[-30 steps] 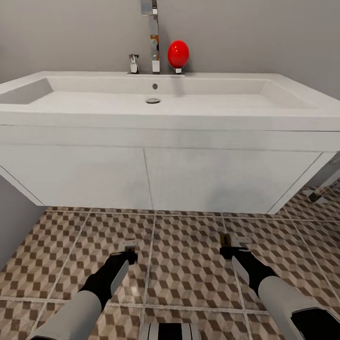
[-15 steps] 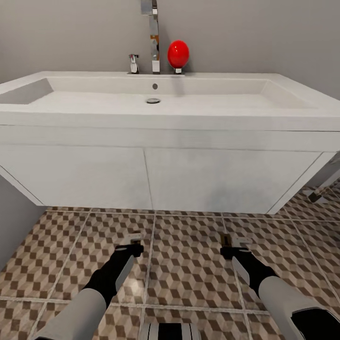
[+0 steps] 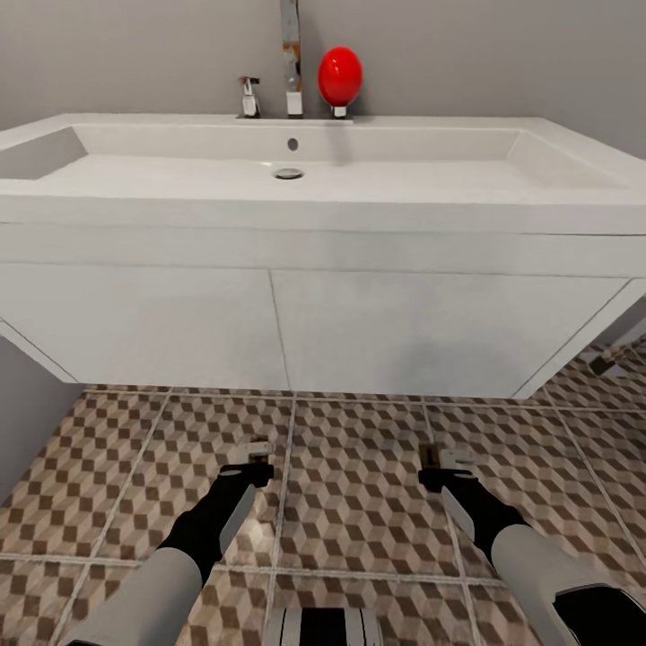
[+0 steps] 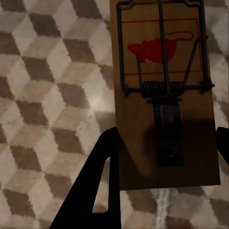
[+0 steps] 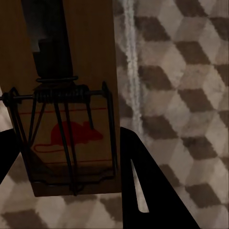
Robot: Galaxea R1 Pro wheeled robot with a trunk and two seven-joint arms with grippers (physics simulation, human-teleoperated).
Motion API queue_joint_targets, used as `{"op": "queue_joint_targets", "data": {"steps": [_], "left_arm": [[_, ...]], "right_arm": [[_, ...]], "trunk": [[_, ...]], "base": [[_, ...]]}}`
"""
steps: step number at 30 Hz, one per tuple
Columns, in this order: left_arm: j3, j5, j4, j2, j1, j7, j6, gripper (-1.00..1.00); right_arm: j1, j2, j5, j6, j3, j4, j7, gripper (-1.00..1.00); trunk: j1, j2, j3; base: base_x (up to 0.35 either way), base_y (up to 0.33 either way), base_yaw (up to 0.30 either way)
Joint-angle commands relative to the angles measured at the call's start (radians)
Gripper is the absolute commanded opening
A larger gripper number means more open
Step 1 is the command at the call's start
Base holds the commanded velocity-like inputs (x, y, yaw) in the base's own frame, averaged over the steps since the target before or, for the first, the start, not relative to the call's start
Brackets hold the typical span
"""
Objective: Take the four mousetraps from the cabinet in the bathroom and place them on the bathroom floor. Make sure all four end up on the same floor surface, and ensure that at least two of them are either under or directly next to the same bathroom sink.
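Note:
In front of the white bathroom sink (image 3: 305, 193) and its two-door vanity, both arms reach low over the cube-patterned bathroom floor (image 3: 359, 502). My left gripper (image 3: 252, 467) is shut on a mousetrap (image 3: 258, 446). The left wrist view shows that brown mousetrap (image 4: 164, 86) with wire spring and red mouse print between the black fingers (image 4: 102, 181) of the left gripper (image 4: 167, 138). My right gripper (image 3: 440, 473) is shut on a second mousetrap (image 3: 447, 458). The right wrist view shows this mousetrap (image 5: 67, 109) clamped in the right gripper (image 5: 64, 136). The cabinet is in view.
A tall chrome tap (image 3: 290, 54) and a red egg-shaped object (image 3: 340, 76) stand at the back of the basin. A grey wall (image 3: 27, 404) closes the left side. The vanity overhangs the tiles ahead. Part of my base (image 3: 323, 628) shows at the bottom edge.
The left gripper moved forward and slightly right with its mousetrap. The right arm held still. The head view shifted, so the sink now sits higher and looks larger.

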Motion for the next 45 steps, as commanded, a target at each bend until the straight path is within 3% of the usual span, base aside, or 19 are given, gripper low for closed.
{"op": "queue_joint_targets", "data": {"steps": [1,11,39,45], "left_arm": [[-0.005,0.009,-0.007,0.001,-0.001,0.01,0.005,-1.0],[-0.003,0.012,-0.097,0.003,-0.002,0.011,0.016,-1.0],[-0.003,0.01,-0.102,0.006,-0.002,0.012,0.005,-1.0],[-0.003,0.009,-0.102,0.006,-0.002,0.012,0.005,-1.0]], "right_arm": [[0.0,-0.001,-0.013,0.005,0.009,-0.005,-0.007,-1.0],[0.0,0.0,-0.012,0.005,0.009,-0.011,-0.007,-1.0],[0.0,-0.001,-0.013,0.005,0.008,-0.011,-0.007,-1.0],[0.0,-0.001,-0.013,0.005,0.006,-0.012,-0.007,-1.0]], "trunk": [[0.0,-0.001,-0.005],[0.005,-0.003,-0.043],[0.017,-0.009,-0.152],[0.017,-0.009,-0.152]], "base": [[0.0,0.0,0.0],[0.0,0.0,0.0],[0.0,0.0,0.0],[0.0,0.0,0.0]]}}
